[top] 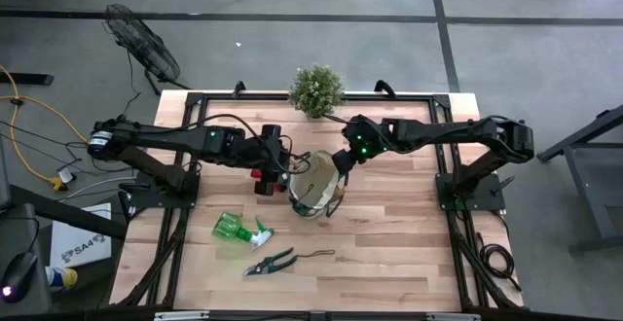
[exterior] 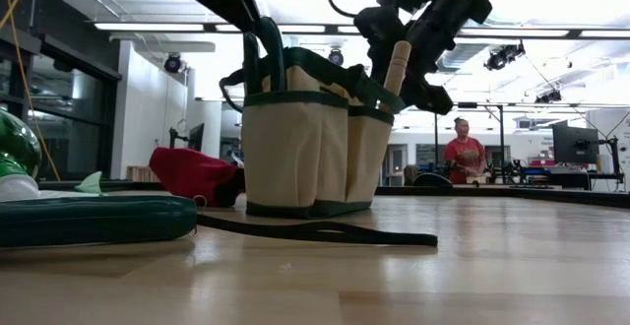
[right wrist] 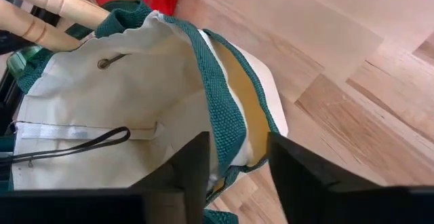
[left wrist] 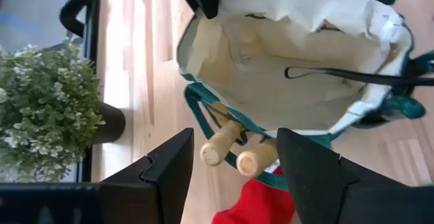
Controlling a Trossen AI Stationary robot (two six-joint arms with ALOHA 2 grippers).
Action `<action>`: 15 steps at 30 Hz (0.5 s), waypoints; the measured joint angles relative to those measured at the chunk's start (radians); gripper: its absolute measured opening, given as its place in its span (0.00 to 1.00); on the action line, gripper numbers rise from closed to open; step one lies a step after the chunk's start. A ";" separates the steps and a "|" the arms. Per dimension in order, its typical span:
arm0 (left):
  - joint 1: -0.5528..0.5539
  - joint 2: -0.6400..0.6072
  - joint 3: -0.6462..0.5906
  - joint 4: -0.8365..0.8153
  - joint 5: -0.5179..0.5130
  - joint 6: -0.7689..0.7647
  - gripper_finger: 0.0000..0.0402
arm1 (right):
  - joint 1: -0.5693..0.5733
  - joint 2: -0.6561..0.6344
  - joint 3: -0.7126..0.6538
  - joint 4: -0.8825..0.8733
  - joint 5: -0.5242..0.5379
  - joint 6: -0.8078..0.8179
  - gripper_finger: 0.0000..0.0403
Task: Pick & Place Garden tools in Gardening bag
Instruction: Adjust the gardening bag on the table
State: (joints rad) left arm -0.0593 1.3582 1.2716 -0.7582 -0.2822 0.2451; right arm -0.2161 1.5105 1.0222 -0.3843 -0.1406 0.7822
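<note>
The gardening bag point(top: 313, 191) stands upright at the table's middle, mouth up. Two wooden tool handles point(left wrist: 218, 146) stick out of its left outer pocket, and a third point(exterior: 397, 64) out of the right side. My left gripper point(left wrist: 234, 142) hangs open above the two handles, its fingers on either side of them without touching; the red glove point(left wrist: 261, 200) lies below on the table. My right gripper point(right wrist: 237, 142) is at the bag's right rim. A green spray bottle point(top: 238, 229) and green-handled pruners point(top: 273, 261) lie nearer the front edge. My right gripper has the bag's green-trimmed rim point(right wrist: 224, 125) and the outer pocket behind it between its fingers, one finger inside the bag and one outside. The fingers slant down from the table's right side. The bag stands upright on the table.
A bushy potted plant point(top: 317, 88) stands at the far edge behind the bag. A black cord point(left wrist: 352, 77) lies across the bag's inside. Bare wood lies to the right and at the front right. A person stands far off in the room point(exterior: 465, 158).
</note>
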 joint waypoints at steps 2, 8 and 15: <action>0.000 0.000 0.000 0.002 -0.011 -0.001 0.51 | 0.000 0.000 0.000 0.000 -0.001 0.000 0.28; 0.000 0.000 0.000 0.001 -0.017 -0.015 0.51 | 0.000 0.000 0.000 0.000 -0.021 0.000 0.10; 0.000 0.000 0.000 0.002 -0.018 -0.040 0.51 | 0.008 0.000 0.000 0.000 -0.037 0.035 0.01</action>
State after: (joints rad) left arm -0.0593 1.3582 1.2716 -0.7563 -0.3004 0.2055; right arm -0.2082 1.5101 1.0222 -0.3847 -0.1780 0.8172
